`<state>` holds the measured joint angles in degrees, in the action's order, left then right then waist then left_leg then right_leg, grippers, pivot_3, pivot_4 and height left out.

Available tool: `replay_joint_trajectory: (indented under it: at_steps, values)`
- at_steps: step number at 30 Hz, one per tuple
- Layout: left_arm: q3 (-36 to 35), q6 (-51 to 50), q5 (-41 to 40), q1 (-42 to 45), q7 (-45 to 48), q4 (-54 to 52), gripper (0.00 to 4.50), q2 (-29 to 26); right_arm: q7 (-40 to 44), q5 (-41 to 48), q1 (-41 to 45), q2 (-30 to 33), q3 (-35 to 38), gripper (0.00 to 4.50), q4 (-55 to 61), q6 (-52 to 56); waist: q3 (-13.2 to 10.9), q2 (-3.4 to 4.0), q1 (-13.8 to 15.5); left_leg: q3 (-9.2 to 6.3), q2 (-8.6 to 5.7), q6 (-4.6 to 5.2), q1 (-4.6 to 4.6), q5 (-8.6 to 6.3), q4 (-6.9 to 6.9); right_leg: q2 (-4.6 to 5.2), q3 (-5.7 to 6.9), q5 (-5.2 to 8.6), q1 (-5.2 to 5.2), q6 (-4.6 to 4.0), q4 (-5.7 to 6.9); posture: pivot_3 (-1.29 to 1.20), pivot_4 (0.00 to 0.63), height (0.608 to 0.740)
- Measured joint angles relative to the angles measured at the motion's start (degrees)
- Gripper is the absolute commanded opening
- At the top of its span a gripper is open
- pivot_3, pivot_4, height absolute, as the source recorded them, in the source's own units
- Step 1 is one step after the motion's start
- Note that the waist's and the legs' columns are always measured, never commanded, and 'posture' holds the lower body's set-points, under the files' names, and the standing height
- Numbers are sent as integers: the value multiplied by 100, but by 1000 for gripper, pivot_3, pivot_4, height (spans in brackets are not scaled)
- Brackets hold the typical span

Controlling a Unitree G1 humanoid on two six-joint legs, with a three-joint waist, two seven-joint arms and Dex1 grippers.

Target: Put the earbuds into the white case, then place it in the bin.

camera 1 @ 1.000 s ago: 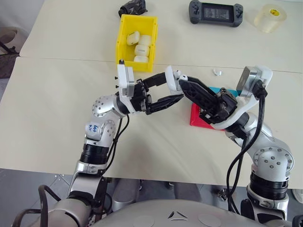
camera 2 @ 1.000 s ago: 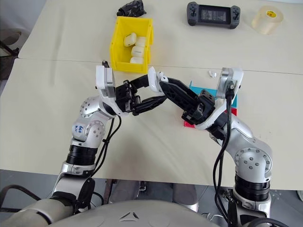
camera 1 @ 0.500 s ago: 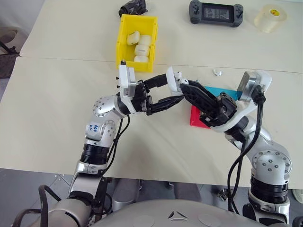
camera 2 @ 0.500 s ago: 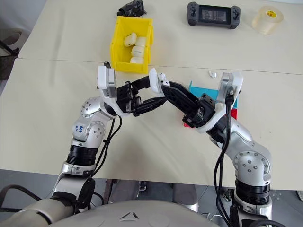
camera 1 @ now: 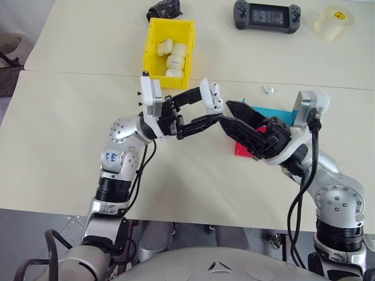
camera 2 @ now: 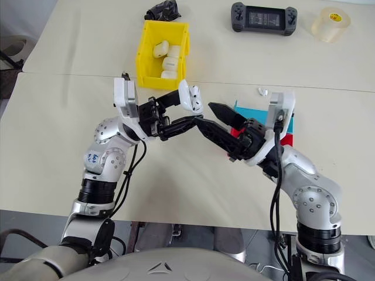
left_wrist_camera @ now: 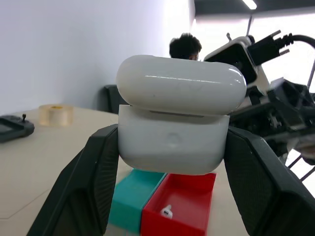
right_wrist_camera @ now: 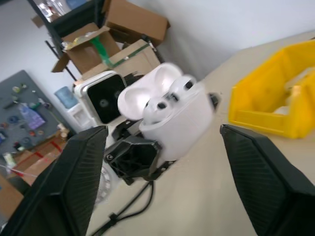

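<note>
The left gripper point(camera 1: 210, 111) held the white case point(camera 1: 211, 96) between its two black fingers point(left_wrist_camera: 91, 172) above the table point(camera 1: 70, 117), short of the yellow bin point(camera 1: 152, 44) that stood toward the table's far edge with several identical cases point(camera 1: 174, 61) inside. The case's lid stood flipped open, and the right wrist view showed earbuds point(right_wrist_camera: 170, 98) seated in it. The right gripper point(camera 1: 232, 116) hung just beside the case with its fingers spread wide and nothing between them. Beneath the right arm sat a red tray point(left_wrist_camera: 179, 206) with one earbud point(left_wrist_camera: 167, 212) in it, touching a blue tray point(left_wrist_camera: 134, 196). Another earbud point(camera 1: 269, 89) lay loose on the table beyond the blue tray.
</note>
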<state>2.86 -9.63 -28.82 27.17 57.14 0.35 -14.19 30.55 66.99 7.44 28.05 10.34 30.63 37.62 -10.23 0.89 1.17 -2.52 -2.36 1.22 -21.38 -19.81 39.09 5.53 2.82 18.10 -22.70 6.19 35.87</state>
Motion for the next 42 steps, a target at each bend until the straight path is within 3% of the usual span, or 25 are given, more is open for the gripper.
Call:
replay_joint_trajectory:
  at_steps: [5,8,9,14,25,32,41,42]
  values:
    - [383,257,949,17,275,48,2870,-1079,604,-614,-137,760,193,1156,-110,-130,0,0,7,3,-3,2,0,-1,-4,1,-1,0,0,0,-2,0,150,740]
    - [661,346,1351,105,457,81,2870,-1331,1015,-1008,-60,1144,-1,153,-96,-135,-2,-3,17,-1,-1,2,0,-1,-4,2,0,0,2,0,-5,0,150,740]
    - [795,348,1477,199,545,95,2870,-1418,1140,-1049,97,1257,-206,73,-63,-48,-3,-4,15,0,-2,2,-1,-1,-4,3,-1,0,2,0,-6,0,150,740]
    - [1109,206,1630,414,669,55,2870,-1343,1149,-1165,813,1025,-886,73,185,124,-3,-5,5,-4,2,2,0,-1,-4,2,1,0,2,0,-6,0,150,740]
    - [1192,-150,1646,304,501,-205,2870,-1225,965,-2179,1105,884,-1795,73,62,344,-7,-12,16,-8,-3,3,-4,-2,-2,6,3,0,-1,0,-5,0,150,740]
    - [1147,-170,1590,137,481,-318,2870,-1208,1011,-2472,859,826,-1708,73,-135,236,-7,-13,14,-6,-2,3,-5,-2,0,6,3,0,-1,0,-3,0,150,740]
    - [497,-502,994,-67,128,-666,2870,-1068,1256,-2547,219,974,-971,73,-657,13,-9,-15,16,-5,-2,4,-4,-2,0,7,2,0,0,0,-3,0,150,740]
    - [405,-605,906,-87,-23,-672,2870,-991,1272,-2531,138,925,-839,243,-653,-75,-9,-15,10,-5,-1,4,-3,-2,0,5,2,0,0,0,0,0,150,740]
